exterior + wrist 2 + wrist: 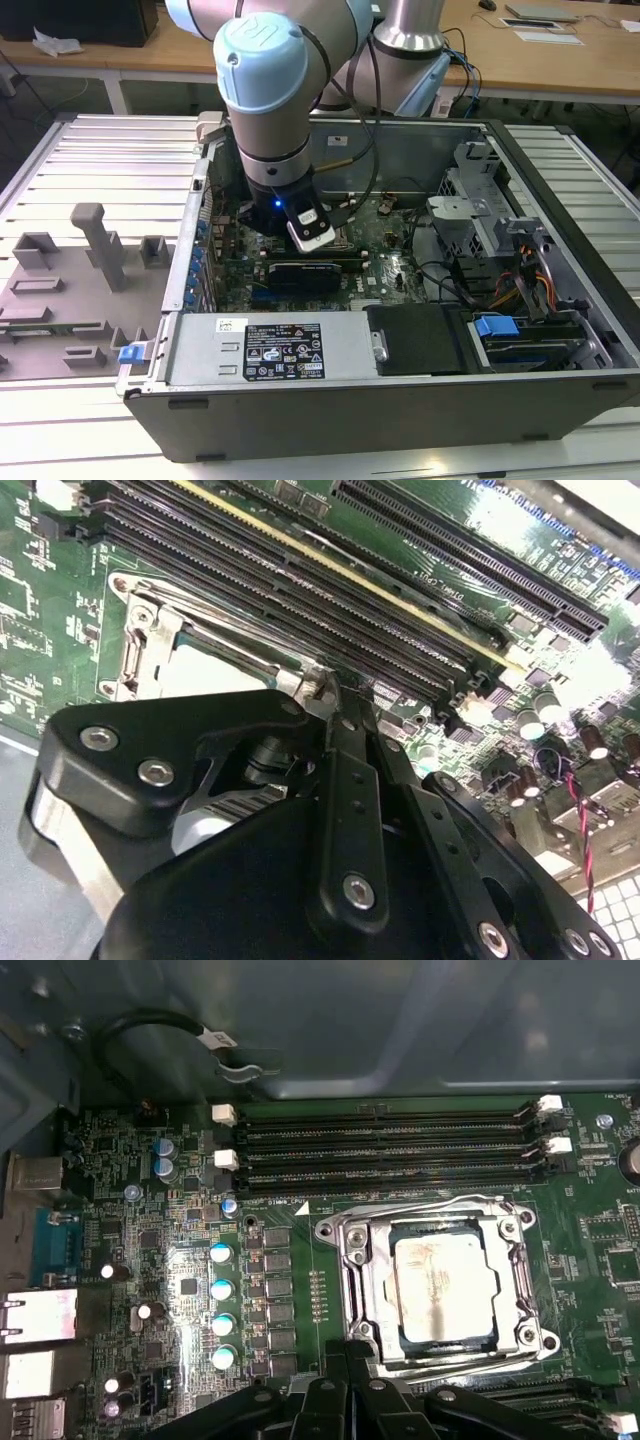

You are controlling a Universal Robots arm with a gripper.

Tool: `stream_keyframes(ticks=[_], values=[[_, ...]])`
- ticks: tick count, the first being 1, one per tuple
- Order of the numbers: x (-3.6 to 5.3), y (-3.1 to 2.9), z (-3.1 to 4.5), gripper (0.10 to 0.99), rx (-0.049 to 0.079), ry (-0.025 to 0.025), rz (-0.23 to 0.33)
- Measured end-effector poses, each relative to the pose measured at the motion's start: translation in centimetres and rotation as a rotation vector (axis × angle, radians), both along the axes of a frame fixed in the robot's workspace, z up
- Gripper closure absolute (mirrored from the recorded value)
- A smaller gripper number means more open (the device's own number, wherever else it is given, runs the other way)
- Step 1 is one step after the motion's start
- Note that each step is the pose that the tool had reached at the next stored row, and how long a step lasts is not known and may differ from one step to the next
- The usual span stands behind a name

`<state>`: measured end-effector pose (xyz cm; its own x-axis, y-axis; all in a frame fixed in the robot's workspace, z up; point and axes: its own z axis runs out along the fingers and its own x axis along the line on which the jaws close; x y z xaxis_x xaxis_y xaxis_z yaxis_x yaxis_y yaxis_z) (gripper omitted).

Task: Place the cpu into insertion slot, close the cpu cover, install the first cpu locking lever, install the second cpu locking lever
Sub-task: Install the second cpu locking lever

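Note:
In the first wrist view the cpu lies flat in the insertion slot, its silver top showing through the square window of the cpu cover, which is down over it. One wire locking lever runs along the socket side nearest the memory slots, and another runs along the opposite side. My gripper is shut, with its black fingertips at the socket corner. In the second wrist view the gripper tips meet at a small metal lever end beside the socket.
Long black memory slots run beside the socket, and a row of capacitors stands on its other side. The arm's wrist reaches down into the open computer case. A black card and a power supply lie close by.

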<state>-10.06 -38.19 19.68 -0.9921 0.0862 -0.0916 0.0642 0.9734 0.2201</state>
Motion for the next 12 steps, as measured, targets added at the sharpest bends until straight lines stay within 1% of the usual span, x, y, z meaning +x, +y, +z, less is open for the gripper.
stream_keyframes(ticks=[1,2,3,5,6,7,8,9,10,11,12], values=[[0.0,0.0,0.02,0.98,0.0,-0.0001,0.0],[0.01,0.02,0.3,0.98,0.0,-0.0006,0.0],[0.0,0.01,0.85,0.98,0.0,-0.0002,0.0],[0.0,0.01,1.63,0.98,-0.001,-0.0003,0.0],[0.01,0.0,2.18,0.98,-0.002,-0.0001,0.0],[0.13,0.01,2.66,0.98,-0.011,0.0004,-0.001],[0.35,0.01,2.82,0.98,-0.022,0.0038,-0.003],[0.55,0.0,2.86,0.98,-0.028,0.007,-0.005],[0.72,0.0,2.86,0.98,-0.03,0.0086,-0.006],[1.15,0.0,2.86,0.98,-0.031,0.0106,-0.008],[1.77,0.0,2.86,0.98,-0.031,0.0129,-0.009]])
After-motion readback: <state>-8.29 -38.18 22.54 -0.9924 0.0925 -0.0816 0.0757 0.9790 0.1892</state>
